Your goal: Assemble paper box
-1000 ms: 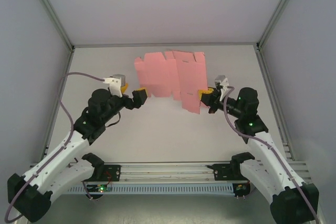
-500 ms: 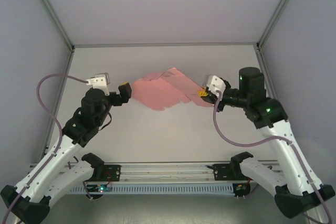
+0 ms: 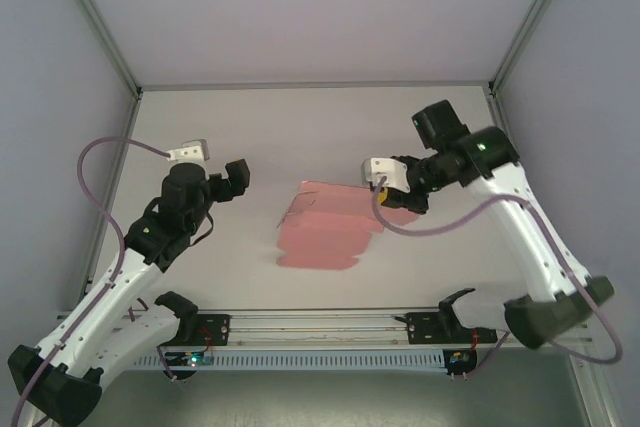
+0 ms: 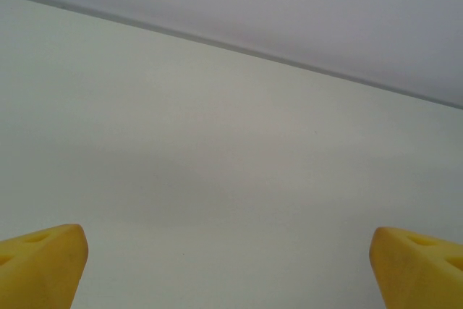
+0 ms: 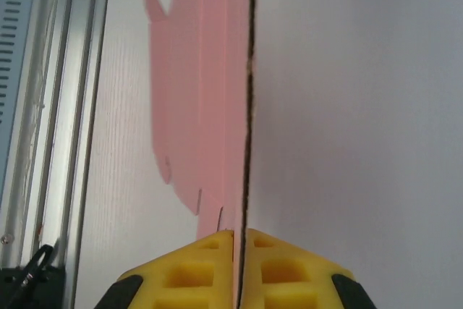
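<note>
Card, pink, thin, die-cut, the paper box (image 3: 322, 235), is pinched edge-on in clenched right fingers (image 5: 255, 255), extending ahead of them. Left fingers (image 3: 238, 175) stand released, well apart from it. Judged light, floppy, crease-prone; hold near creases.

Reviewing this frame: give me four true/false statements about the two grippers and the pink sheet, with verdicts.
1. The right gripper is shut on the paper box. True.
2. The left gripper is shut. False: its jaws stand wide open.
3. The left gripper holds nothing and is apart from the paper box. True.
4. The paper box is a finished, closed box. False: it is a thin sheet with its flaps showing, pinched at one edge.
</note>
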Motion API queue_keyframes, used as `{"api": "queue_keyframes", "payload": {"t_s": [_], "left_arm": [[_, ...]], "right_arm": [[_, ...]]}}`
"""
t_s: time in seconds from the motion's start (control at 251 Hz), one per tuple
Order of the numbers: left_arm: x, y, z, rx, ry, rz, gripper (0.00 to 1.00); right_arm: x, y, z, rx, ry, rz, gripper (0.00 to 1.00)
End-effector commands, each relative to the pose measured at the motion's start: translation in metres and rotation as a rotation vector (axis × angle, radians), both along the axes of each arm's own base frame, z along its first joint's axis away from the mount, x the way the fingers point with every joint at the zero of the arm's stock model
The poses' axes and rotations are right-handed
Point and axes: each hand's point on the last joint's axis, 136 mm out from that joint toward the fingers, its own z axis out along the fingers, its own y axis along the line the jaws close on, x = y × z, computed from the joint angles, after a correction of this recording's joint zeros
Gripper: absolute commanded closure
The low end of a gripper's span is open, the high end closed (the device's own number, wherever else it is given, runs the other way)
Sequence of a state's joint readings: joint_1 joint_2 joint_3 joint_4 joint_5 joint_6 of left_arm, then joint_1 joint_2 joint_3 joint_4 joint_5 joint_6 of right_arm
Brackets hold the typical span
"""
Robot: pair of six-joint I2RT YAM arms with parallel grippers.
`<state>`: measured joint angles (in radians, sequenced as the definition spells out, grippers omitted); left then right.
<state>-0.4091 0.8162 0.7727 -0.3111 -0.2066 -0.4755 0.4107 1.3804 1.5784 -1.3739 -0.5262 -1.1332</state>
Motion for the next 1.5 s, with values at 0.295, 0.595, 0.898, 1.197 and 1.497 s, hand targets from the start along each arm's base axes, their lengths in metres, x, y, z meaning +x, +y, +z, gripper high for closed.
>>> {"api": "queue_keyframes", "payload": {"t_s": [0.295, 0.595, 0.898, 1.197, 1.497], "left_arm": [[0.019, -0.030, -0.033, 0.007, 0.109, -0.133, 0.00], [0.067, -0.034, -0.058, 0.032, 0.217, -0.095, 0.00], [0.094, -0.055, -0.084, -0.012, 0.254, -0.208, 0.00], [0.080, -0.099, -0.093, -0.078, 0.245, -0.491, 0.00], [0.084, -0.103, -0.116, -0.065, 0.321, -0.511, 0.00]], "right_arm": [[0.096, 0.033, -0.061, -0.141, 0.022, -0.020, 1.00], [0.101, 0.045, -0.101, -0.145, 0.053, 0.004, 1.00], [0.110, 0.045, -0.120, -0.172, 0.075, -0.018, 1.00], [0.148, 0.048, -0.133, -0.187, -0.098, -0.164, 0.97], [0.164, 0.053, -0.134, -0.127, -0.215, -0.241, 0.91]]}}
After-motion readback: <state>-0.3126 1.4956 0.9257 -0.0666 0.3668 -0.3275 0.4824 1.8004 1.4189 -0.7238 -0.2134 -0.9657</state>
